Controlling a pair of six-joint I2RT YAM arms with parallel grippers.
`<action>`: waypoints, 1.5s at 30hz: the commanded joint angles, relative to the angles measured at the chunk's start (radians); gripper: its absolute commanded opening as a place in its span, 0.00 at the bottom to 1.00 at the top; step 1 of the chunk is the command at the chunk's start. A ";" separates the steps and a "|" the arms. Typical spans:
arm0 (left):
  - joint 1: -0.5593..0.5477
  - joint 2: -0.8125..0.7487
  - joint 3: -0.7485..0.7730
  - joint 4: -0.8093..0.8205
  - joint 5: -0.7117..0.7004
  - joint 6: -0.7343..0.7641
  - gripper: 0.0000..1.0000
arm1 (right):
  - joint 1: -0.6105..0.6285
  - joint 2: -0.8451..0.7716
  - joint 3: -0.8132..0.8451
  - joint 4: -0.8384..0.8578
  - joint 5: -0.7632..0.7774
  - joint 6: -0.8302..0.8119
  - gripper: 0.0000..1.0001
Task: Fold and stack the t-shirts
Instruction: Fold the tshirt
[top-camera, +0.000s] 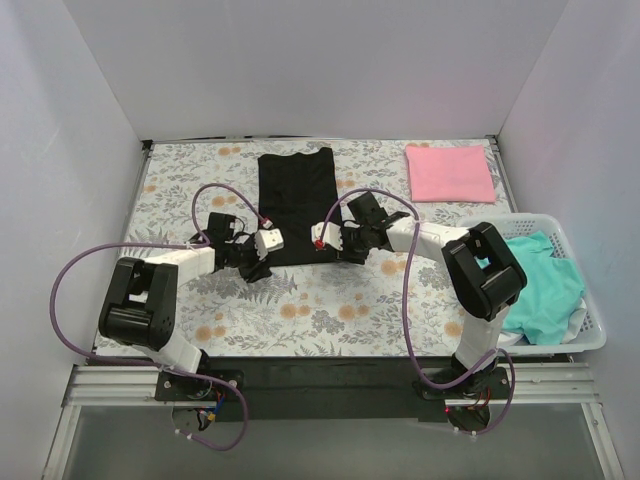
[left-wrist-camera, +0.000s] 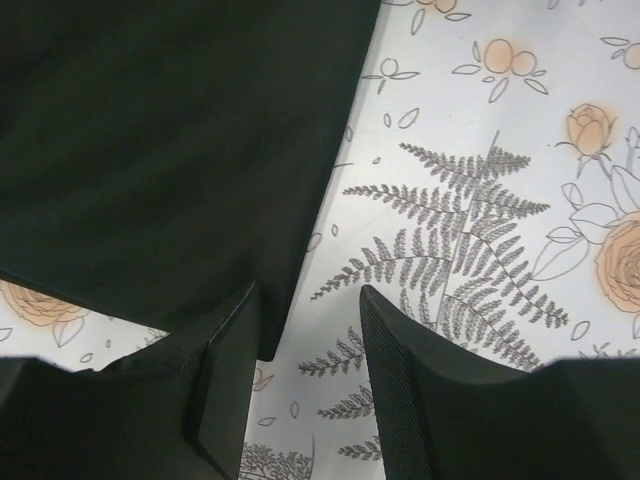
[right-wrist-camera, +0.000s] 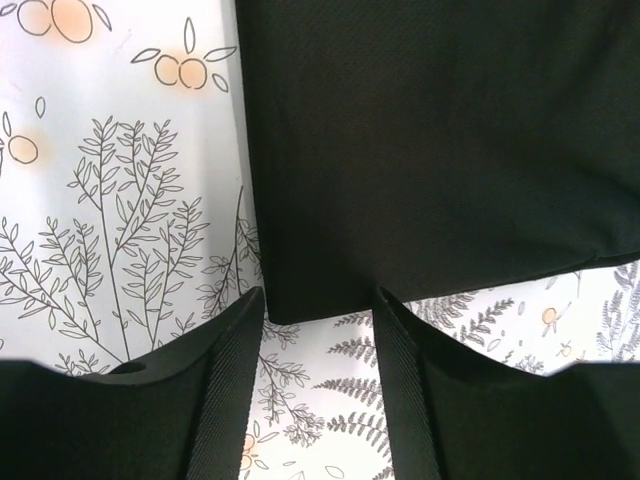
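While the black shirt (top-camera: 294, 205) is lying flat, I am bracketing its near corners with my left end effector (left-wrist-camera: 310, 340) and right end effector (right-wrist-camera: 320, 350), both part-open, gripping nothing; next: pinch and fold.

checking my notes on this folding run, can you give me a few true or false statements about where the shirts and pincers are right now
1. The black t-shirt lies flat in the middle of the table cloth. True.
2. The pink t-shirt is in the basket. False: it lies folded at the cloth's far right corner.
3. The teal t-shirt sits in the basket. True.
4. The left pincer is at the black shirt's far edge. False: it is at a near corner.
5. The right pincer is shut. False: its fingers stand apart around the shirt's near corner.
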 joint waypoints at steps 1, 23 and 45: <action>-0.010 0.044 0.034 0.024 -0.041 0.024 0.42 | 0.005 0.013 -0.016 0.022 -0.021 -0.028 0.53; -0.023 -0.025 0.036 -0.091 -0.038 0.074 0.00 | 0.005 -0.040 -0.032 -0.024 -0.005 -0.049 0.01; 0.029 -0.076 0.378 -0.362 0.080 -0.021 0.00 | -0.067 -0.119 0.248 -0.338 -0.106 -0.005 0.01</action>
